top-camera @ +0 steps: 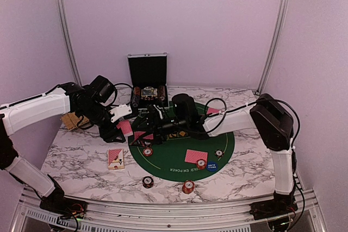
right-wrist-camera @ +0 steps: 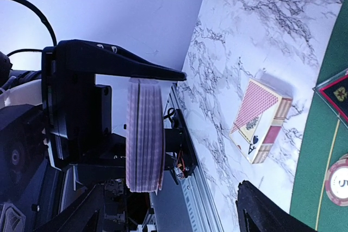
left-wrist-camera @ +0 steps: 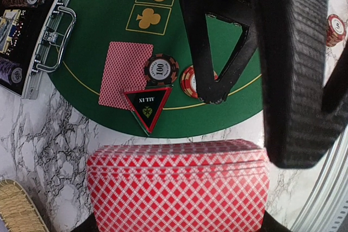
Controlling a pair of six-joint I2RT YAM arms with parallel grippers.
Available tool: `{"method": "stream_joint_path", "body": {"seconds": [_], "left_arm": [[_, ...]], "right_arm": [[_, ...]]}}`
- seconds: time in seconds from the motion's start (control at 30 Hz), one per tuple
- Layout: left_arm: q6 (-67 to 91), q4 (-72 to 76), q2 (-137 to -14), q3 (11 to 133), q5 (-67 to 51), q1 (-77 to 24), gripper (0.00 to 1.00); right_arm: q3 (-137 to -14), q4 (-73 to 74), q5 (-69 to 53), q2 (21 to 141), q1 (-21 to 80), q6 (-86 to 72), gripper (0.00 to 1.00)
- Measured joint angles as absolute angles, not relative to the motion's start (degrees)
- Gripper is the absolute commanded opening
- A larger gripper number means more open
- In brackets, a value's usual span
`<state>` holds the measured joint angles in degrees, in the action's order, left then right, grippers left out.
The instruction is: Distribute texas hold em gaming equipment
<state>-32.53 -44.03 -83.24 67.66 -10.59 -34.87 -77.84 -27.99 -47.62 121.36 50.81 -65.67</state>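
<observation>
Deck: red-backed card deck (left-wrist-camera: 178,186), aloft over the table's (left-wrist-camera: 49,134) left half, beside green mat (left-wrist-camera: 109,4).
Handling: judged light, slick, loose; best squeezed across faces, single cards lifted by an edge.
Left gripper (top-camera: 124,114): pinching the deck.
Right gripper (left-wrist-camera: 253,118): spread, near.

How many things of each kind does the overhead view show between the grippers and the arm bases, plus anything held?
Poker chips: 5
Blue marker disc: 1
Face-down card lot: 1 (cards in it cannot be counted)
Card box: 1
Card deck, clamped in the left gripper: 1
Total: 9
</observation>
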Motion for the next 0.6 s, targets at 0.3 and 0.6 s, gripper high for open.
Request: {"method": "stream_joint_path", "body": {"seconds": [0.3, 0.6], "left_arm": [[-32.3, -44.0, -83.2, 67.7, -11.0, -34.9, 0.00], [-32.3, -44.0, -83.2, 67.7, -11.5, -34.9, 0.00]], "right_arm": [[-82.3, -29.4, -48.6, 123.4, 51.4, -67.5, 0.83], [-87.3, -28.1, -48.8, 127.7, 52.6, -67.6, 0.84]]}}
